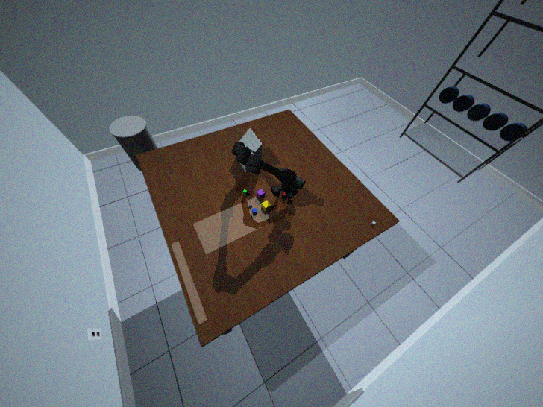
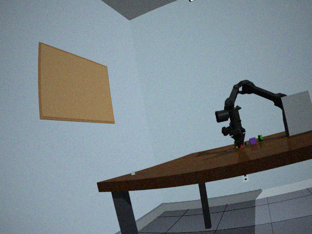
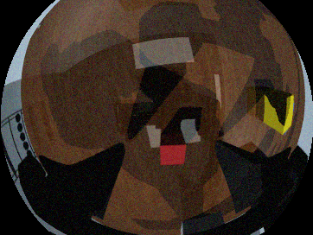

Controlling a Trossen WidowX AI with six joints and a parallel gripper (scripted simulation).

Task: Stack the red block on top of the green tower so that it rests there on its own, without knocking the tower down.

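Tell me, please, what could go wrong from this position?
The open gripper sits low over the red block; if off-centre, closing may push it away instead of gripping it. The yellow block lies close by, so the fingers could bump it. Later, carrying towards the green tower may topple it.

Six blocks (image 1: 265,203), one arm (image 1: 267,168)

Room around the wooden table

Pale grey walls are enclosing a grey tiled floor (image 1: 385,131); a cork board (image 2: 74,85) is hanging on one wall, a dark metal rack (image 1: 482,87) is standing in a corner.
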